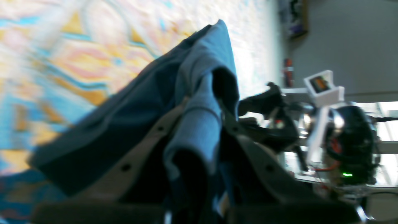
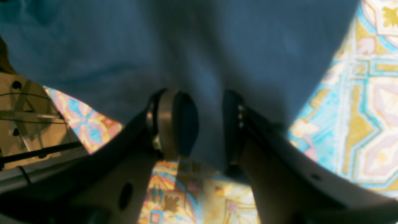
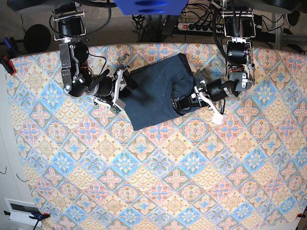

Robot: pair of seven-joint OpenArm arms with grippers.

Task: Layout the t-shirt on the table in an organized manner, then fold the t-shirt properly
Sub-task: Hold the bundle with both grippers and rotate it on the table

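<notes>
The navy t-shirt point(image 3: 156, 91) lies toward the far edge of the table point(image 3: 158, 191), roughly midway between its two far corners, spread in a rough slanted rectangle with one side folded back over itself. Only the base view gives this whole outline, with an arm reaching in from each side. There the left gripper point(image 3: 186, 102) sits at the folded side of the shirt, and the right gripper point(image 3: 125, 87) at the opposite side. The left wrist view, badly blurred, shows what the base view cannot: the left gripper point(image 1: 202, 124) has its jaws pressed together on a bunched fold of the blue cloth point(image 1: 124, 133), which rises in a ridge between them, with the patterned tablecloth point(image 1: 62, 62) behind. The right wrist view shows the right gripper point(image 2: 205, 124) with its jaws partly apart and a hanging fold of the shirt point(image 2: 186, 46) between them; whether the pads point(image 2: 168, 121) actually squeeze the cloth cannot be told.
</notes>
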